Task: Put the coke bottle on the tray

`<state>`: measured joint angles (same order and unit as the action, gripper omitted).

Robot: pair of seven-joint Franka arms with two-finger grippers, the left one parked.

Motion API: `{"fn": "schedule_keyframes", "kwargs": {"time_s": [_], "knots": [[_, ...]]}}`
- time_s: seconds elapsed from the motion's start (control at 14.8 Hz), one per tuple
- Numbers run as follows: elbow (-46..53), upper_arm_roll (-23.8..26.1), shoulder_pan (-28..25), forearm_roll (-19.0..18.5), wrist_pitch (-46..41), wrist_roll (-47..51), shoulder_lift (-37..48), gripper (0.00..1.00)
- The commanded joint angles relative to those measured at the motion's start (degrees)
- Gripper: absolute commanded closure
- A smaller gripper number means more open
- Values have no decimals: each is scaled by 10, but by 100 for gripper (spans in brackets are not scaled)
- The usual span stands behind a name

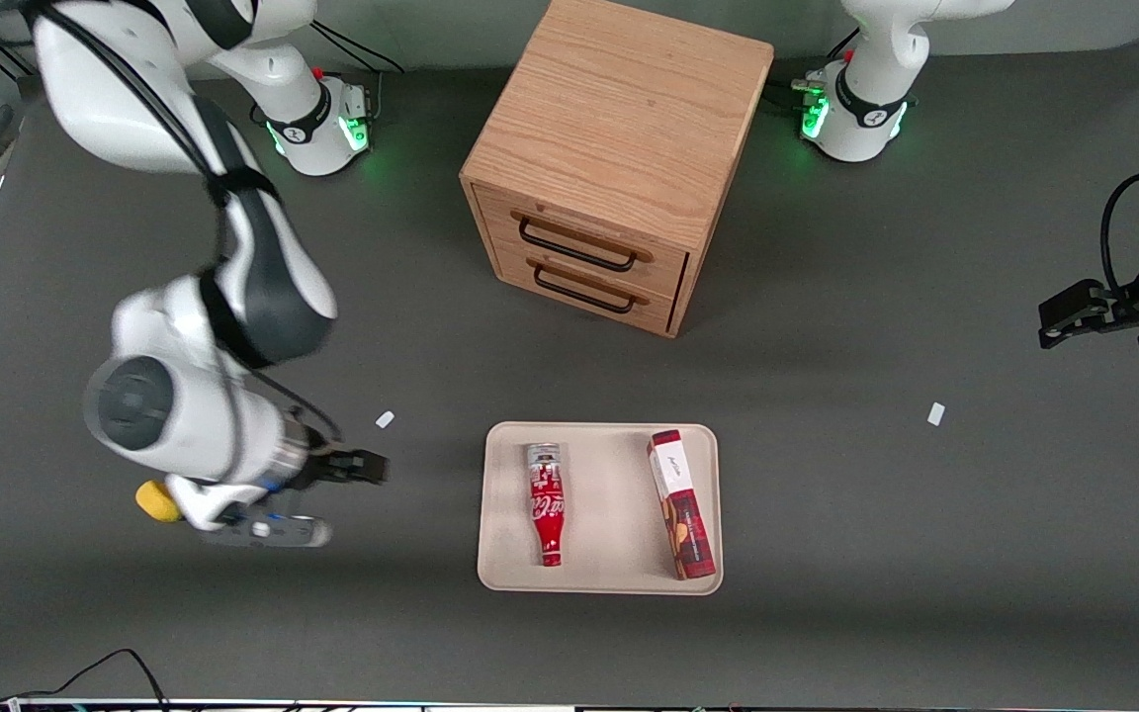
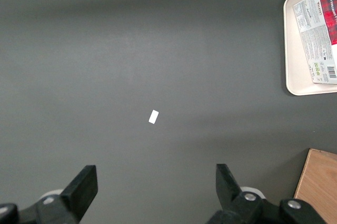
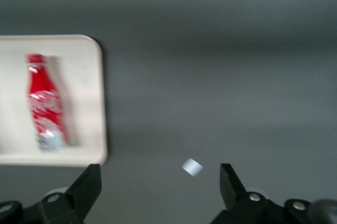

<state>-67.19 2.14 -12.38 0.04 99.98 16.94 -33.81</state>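
Observation:
The coke bottle (image 1: 547,501) lies flat on the beige tray (image 1: 601,583), its red cap toward the front camera and its silvery base away from it. It also shows in the right wrist view (image 3: 46,104) on the tray (image 3: 87,92). My right gripper (image 1: 364,467) is open and empty, above the bare table, well apart from the tray toward the working arm's end. In the right wrist view the gripper (image 3: 160,184) has its jaws wide apart with nothing between them.
A red-and-white biscuit box (image 1: 681,504) lies on the tray beside the bottle. A wooden two-drawer cabinet (image 1: 609,158) stands farther from the front camera. A yellow object (image 1: 156,500) sits by the right arm. Small white markers (image 1: 385,419) (image 1: 935,413) lie on the table.

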Motion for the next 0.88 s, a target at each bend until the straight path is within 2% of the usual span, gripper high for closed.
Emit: {"fn": "schedule_keyframes", "kwargs": {"time_s": [0.0,0.14,0.47,0.68,0.81], "knots": [[-130,-44,-4,-7,-4,-52,129,0],[-189,-64,1,-6,0,-98,202,0],[-311,-100,7,2,15,-104,346,0],[-327,-100,8,7,10,-124,376,0],[-327,-118,7,23,3,-139,383,0]]}}
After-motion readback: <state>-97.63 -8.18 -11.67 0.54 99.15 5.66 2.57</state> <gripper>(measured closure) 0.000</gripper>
